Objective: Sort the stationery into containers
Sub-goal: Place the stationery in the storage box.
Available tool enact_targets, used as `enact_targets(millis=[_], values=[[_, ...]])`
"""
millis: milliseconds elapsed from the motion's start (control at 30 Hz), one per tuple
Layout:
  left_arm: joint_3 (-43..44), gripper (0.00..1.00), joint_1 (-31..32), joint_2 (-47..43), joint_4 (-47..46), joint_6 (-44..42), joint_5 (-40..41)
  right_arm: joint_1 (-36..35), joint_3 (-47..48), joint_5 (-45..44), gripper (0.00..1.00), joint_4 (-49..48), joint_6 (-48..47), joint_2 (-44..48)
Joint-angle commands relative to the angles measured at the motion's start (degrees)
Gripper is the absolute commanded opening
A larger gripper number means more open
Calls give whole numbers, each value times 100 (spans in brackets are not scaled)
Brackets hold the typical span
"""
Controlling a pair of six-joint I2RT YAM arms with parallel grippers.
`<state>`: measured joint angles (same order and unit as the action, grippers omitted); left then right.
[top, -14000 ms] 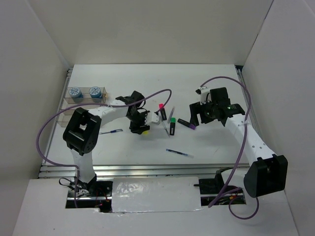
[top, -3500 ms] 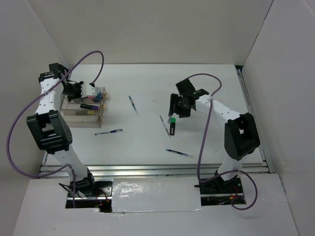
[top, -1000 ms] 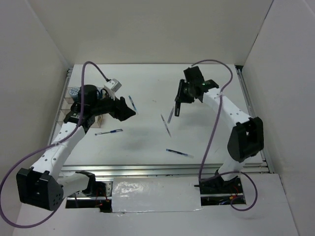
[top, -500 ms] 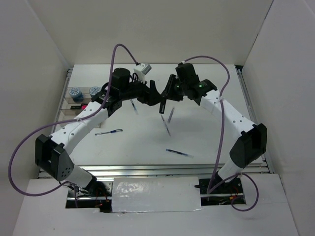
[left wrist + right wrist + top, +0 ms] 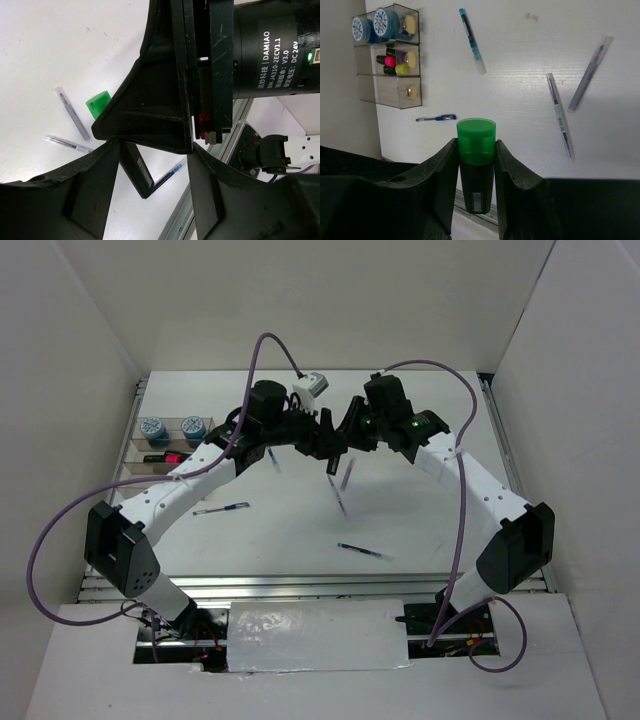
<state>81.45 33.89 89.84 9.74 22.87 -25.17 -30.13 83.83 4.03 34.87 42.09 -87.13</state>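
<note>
My right gripper (image 5: 476, 150) is shut on a green-capped black highlighter (image 5: 476, 165) and holds it upright in the air over mid-table. My left gripper (image 5: 152, 160) is open. Its fingers stand either side of the highlighter's black body (image 5: 137, 170), just below the right gripper's fingers (image 5: 150, 110), without touching it. From above, both grippers meet at mid-table (image 5: 338, 436). The clear organizer box (image 5: 412, 62) at the far left holds two blue-white tubs (image 5: 384, 21) and the pink, yellow and purple highlighters (image 5: 390, 61). Thin pens (image 5: 559, 115) lie on the table.
Loose pens lie at the back centre (image 5: 272, 455), below the grippers (image 5: 340, 495), at the left (image 5: 222, 508) and near the front (image 5: 365, 551). The organizer (image 5: 150, 472) stands by the left wall. Purple cables arch over both arms. A metal rail (image 5: 300, 585) runs along the front edge.
My left arm swung from the organizer to mid-table. My right arm lifted the green highlighter off the table and carried it left. The two grippers have closed in on each other.
</note>
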Motion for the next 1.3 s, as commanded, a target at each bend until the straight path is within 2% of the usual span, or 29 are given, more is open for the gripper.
enact_targets(millis=[0,200,367,567,1033,1267], values=[[196,66,-102,157,71,-107,662,-134,37,432,0,-253,54,487],[12,72,-111,-151,309,-511,943,147,-253,405,0,-332,89,557],[-120,71,-190,-257,397,-626,935,271,-280,581,0,-349,98,566],[-208,70,-497,-353,433,-565,435,306,-394,642,0,-402,72,627],[-507,74,-480,-520,-68,-292,-620,359,-333,836,0,-429,81,425],[-533,69,-383,-327,-130,-117,-902,297,-218,862,0,-394,72,302]])
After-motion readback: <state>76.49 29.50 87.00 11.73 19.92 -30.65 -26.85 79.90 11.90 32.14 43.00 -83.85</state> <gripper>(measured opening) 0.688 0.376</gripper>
